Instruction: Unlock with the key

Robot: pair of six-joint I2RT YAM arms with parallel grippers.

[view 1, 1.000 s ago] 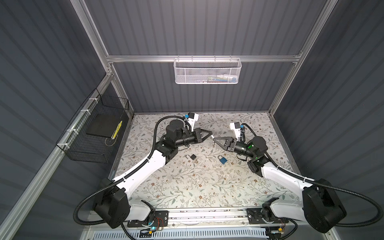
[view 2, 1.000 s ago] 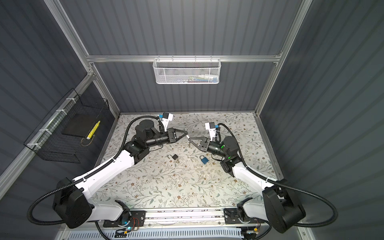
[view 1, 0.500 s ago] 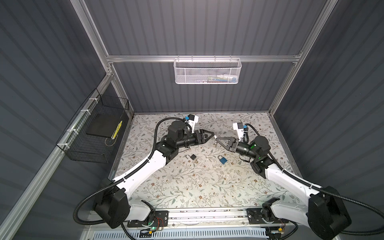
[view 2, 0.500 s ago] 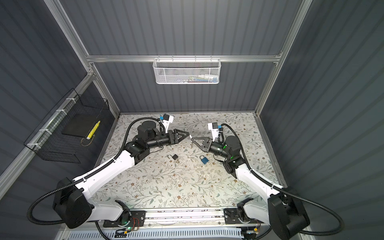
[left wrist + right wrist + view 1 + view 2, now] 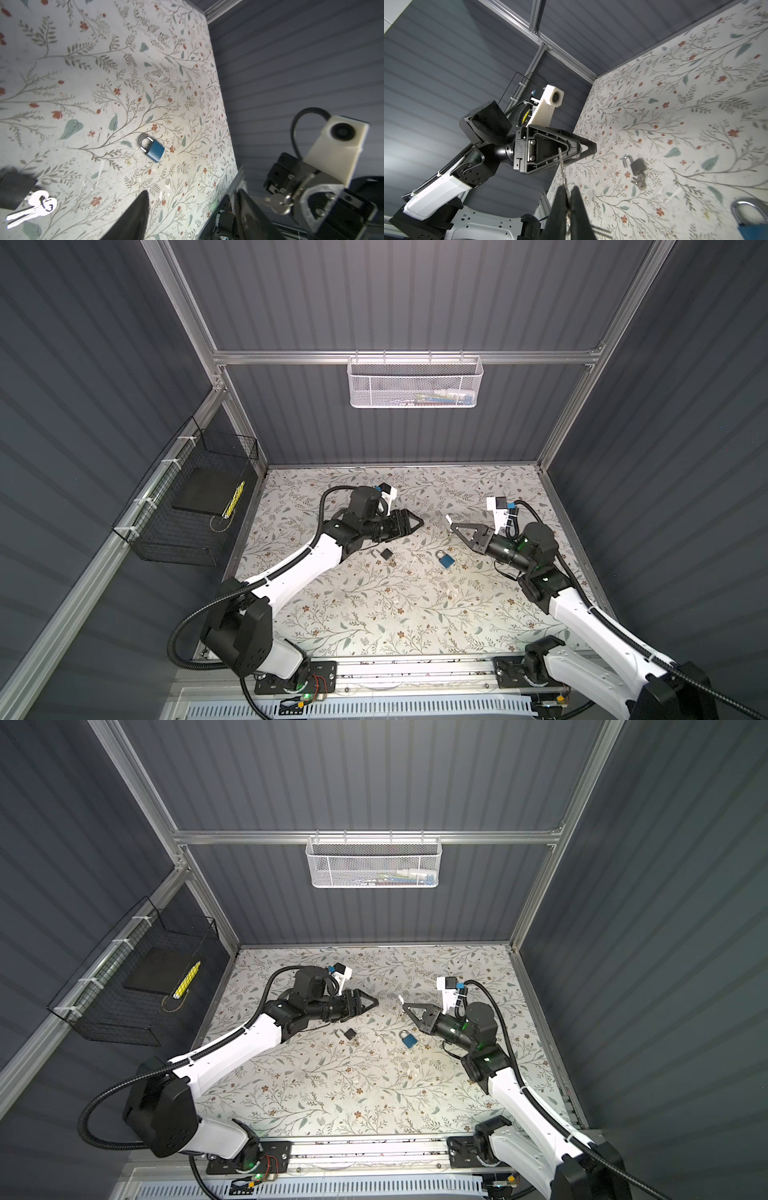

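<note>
The right gripper [image 5: 568, 189] was pinched tight on a silver key [image 5: 562, 166]. Its two fingertips pressed together on one end, and the rest of the key stuck out past them towards the other arm. It hung above the table without touching it. The left gripper [image 5: 192, 193] faced it tip to tip, with a gap between the two. Its fingers [image 5: 137, 216] stood well spread with nothing between them, and it too was off the surface.

Below and between the two grippers lay the locks. The blue padlock [image 5: 445, 560] lay flat on the floral table cover [image 5: 374, 614], nearer the right gripper, with its shackle closed and nothing touching it. The black padlock [image 5: 387, 554] lay nearer the left gripper, well apart from the blue one. Its shackle was swung open, and a small bunch of keys [image 5: 638, 182] lay at its base, touching it. Whether one of them sat in the keyhole could not be told.

Further out, a white mesh basket [image 5: 415, 383] hung on the back wall, holding a few items too small to name. On the left wall hung a black wire basket [image 5: 195, 526], which held a flat dark pad [image 5: 208, 489] and a yellow object [image 5: 233, 499] beside it.
</note>
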